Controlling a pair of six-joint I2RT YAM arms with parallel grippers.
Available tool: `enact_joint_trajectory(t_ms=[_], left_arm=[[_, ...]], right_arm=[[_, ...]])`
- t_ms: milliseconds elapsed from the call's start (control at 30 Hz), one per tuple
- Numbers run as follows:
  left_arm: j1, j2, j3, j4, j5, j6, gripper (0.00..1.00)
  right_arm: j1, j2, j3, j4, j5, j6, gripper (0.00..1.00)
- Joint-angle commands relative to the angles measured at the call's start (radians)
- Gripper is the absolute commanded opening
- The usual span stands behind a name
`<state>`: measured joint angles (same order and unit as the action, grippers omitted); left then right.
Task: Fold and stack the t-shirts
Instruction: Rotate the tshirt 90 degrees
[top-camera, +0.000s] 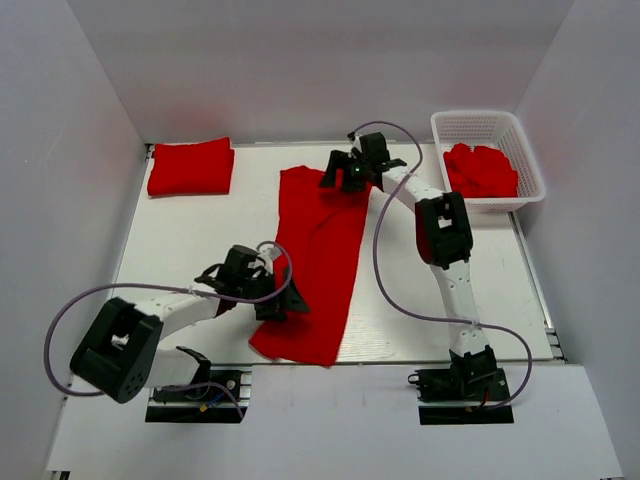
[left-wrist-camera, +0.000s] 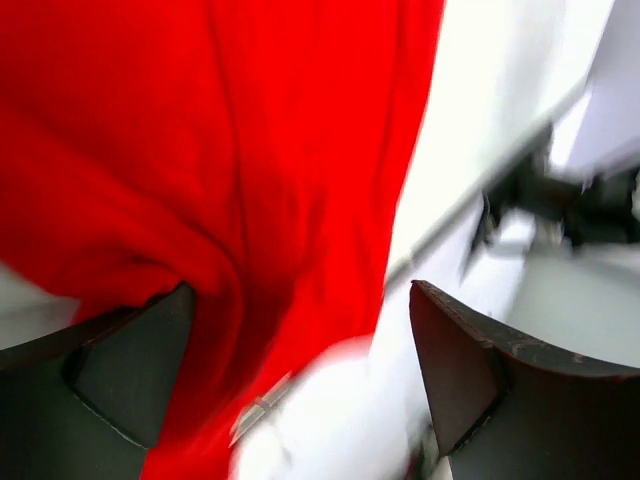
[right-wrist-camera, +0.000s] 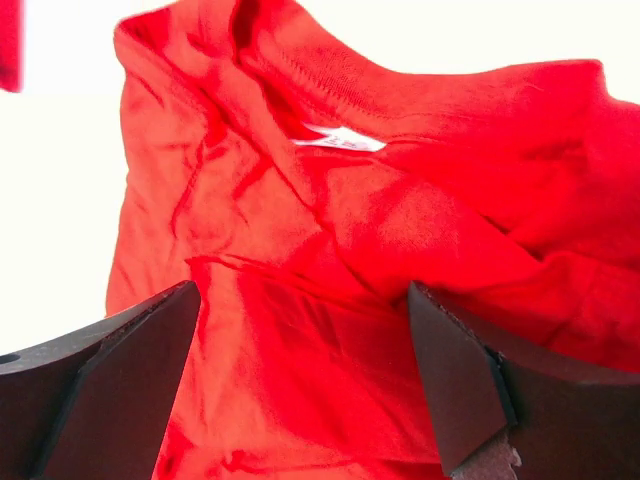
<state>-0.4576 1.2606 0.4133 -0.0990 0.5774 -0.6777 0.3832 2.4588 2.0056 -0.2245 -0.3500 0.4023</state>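
Left end effector (left-wrist-camera: 300, 290) spread, view blurred | right end effector (right-wrist-camera: 302, 287) spread | t-shirt (top-camera: 325, 250) under both

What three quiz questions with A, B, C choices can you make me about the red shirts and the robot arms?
1. Where is the white basket?
A) far right corner
B) far left corner
C) between the arm bases

2. What colour is the long t-shirt in the middle?
A) blue
B) red
C) green

3. How is the right gripper?
A) open
B) shut on a shirt
C) out of sight

Answers:
1 A: it sits at the far right corner of the table.
2 B: the cloth is bright red in every view.
3 A: the right wrist view shows its jaws wide apart above the cloth.
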Motion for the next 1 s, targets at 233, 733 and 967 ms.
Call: enact_joint_trajectory(t_ms=[233,733,967], left_arm=[[-0.196,0.164,0.367,-0.402,-0.077,0.219,1.00],[-0.044,0.075,0.568,-0.568,-0.876,-0.013,1.00],[0.083,0.132,0.543,-0.478,-0.814,0.050,1.00]], right_arm=[[0.036,-0.049,0.015,0.013,-0.009,-0.094,0.90],[0.115,-0.432,-0.328,-0.180,0.207,-0.191,0.90],[0.215,-0.388,-0.375,-0.252,0.265,-0.178,0.90]])
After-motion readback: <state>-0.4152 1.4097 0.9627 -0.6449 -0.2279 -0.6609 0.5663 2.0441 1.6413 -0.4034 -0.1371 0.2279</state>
